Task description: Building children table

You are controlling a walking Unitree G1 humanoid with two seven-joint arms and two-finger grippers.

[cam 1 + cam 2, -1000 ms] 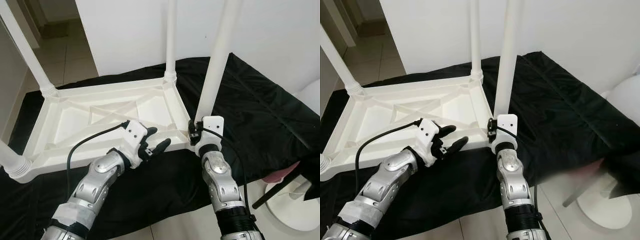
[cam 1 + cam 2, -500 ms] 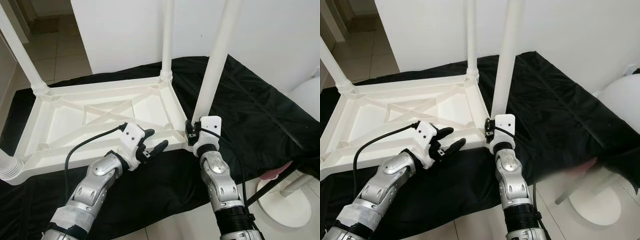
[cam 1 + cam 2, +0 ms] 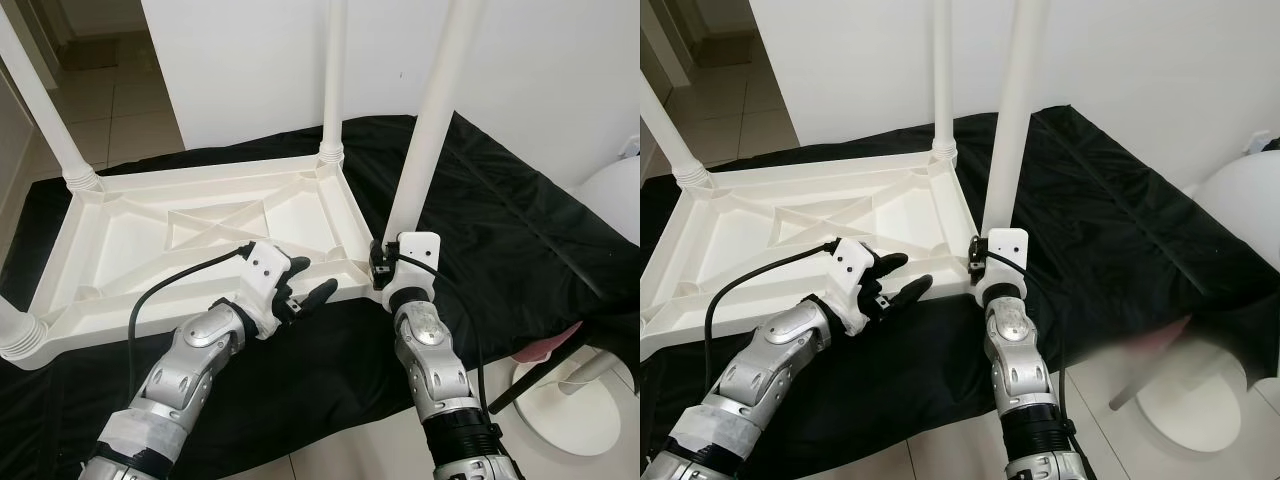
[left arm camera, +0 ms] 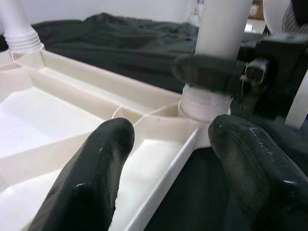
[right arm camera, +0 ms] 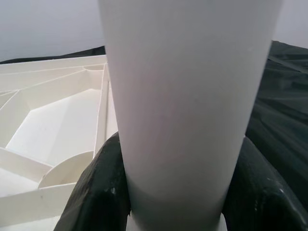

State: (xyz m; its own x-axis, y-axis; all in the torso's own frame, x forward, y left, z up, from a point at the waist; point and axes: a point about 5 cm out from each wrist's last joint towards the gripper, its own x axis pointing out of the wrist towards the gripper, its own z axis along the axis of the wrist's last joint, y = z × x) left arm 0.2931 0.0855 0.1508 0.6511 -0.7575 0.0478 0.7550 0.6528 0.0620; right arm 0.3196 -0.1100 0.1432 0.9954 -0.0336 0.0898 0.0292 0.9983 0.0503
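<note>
The table (image 3: 210, 235) lies upside down on a black cloth (image 3: 500, 220), legs pointing up. At its near corner, the right gripper (image 3: 385, 268) is clamped round the base of the leg (image 3: 430, 120). The left gripper (image 3: 305, 280), fingers apart, hovers over the table's near rim beside that corner. If the leg is not fully seated (its socket is hidden), letting go could tip it, or a hard twist could slide the table on the cloth.

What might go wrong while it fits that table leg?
The right gripper clamps the near leg low at its socket, so the tall leg might lean or seat crookedly. The left gripper is open above the upturned table, not bracing it, so it may slide on the black cloth.
</note>
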